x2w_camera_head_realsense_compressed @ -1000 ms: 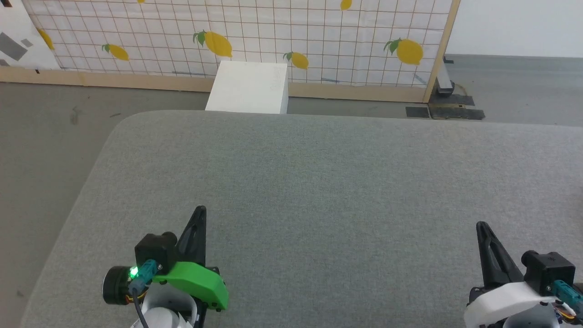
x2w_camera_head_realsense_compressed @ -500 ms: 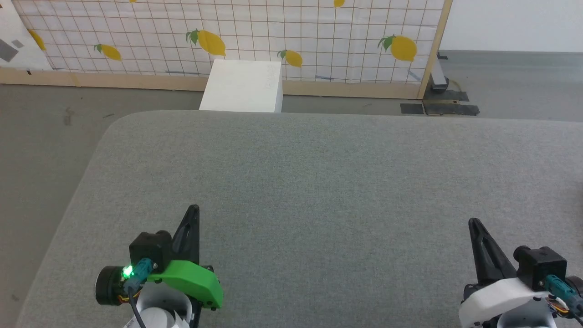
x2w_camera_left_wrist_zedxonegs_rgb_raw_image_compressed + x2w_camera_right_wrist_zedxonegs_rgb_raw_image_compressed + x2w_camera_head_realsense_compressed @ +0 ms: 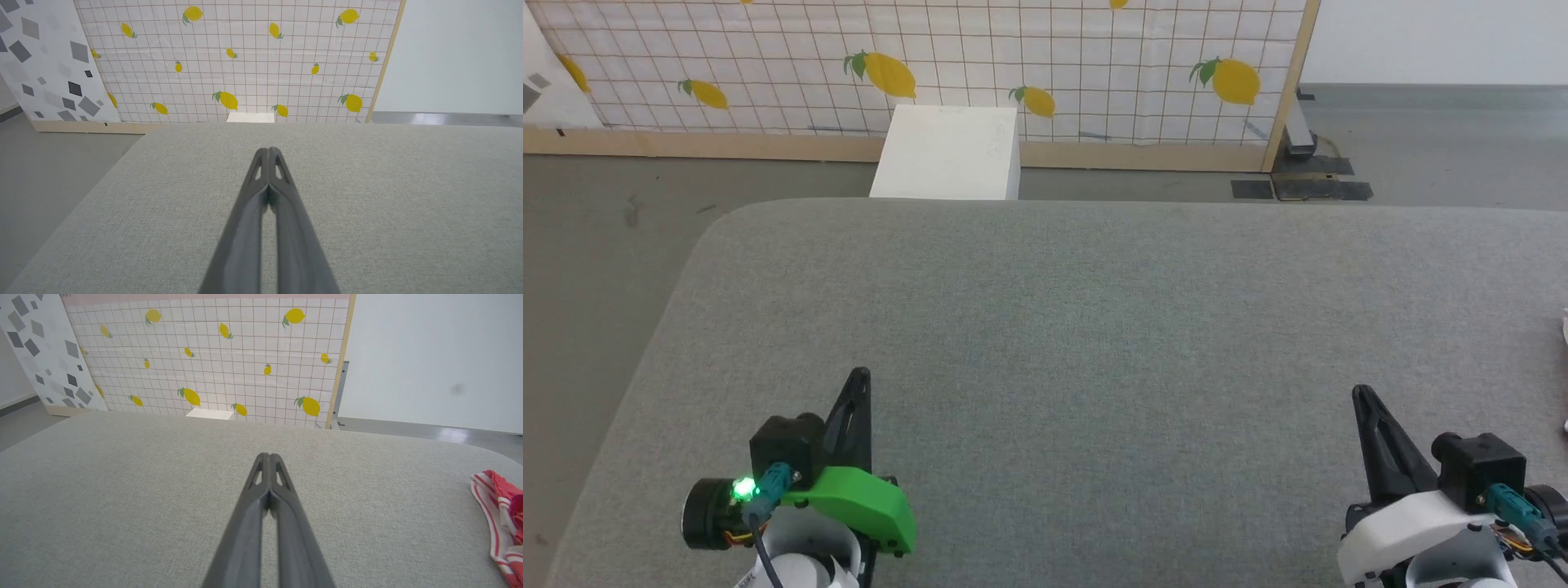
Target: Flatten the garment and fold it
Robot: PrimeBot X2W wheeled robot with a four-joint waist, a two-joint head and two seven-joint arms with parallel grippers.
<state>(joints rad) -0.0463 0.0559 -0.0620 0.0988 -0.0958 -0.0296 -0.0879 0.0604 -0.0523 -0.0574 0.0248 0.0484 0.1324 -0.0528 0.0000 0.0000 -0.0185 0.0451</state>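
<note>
Head view: the left jaws and the right jaws both sit well above the grey bench (image 3: 1094,327). Each pair is pressed together to a single dark point with nothing between. Beyond the bench's far edge, ahead of the left jaws, a white box (image 3: 947,155) stands against a lemon-print screen (image 3: 1054,57).

Left wrist view: the left jaws are closed tip to tip and hold nothing. Grey bench fabric runs ahead of them.

Right wrist view: the right jaws are likewise closed and empty. The garment (image 3: 500,514) lies bunched on the bench, off to the right of these jaws and well apart from them, by the bench's rounded right edge. Red cloth and white striped trim show. The frame cuts off the rest, so its full lay cannot be told.

Assessment: the garment looks light, soft and limp, and should drape and sag when lifted. Its smooth weave may slip from a shallow pinch. The striped trim edge, where the cloth is doubled, looks the soundest place to take hold. Two separated points along that edge would allow spreading. Both jaws must open first.
</note>
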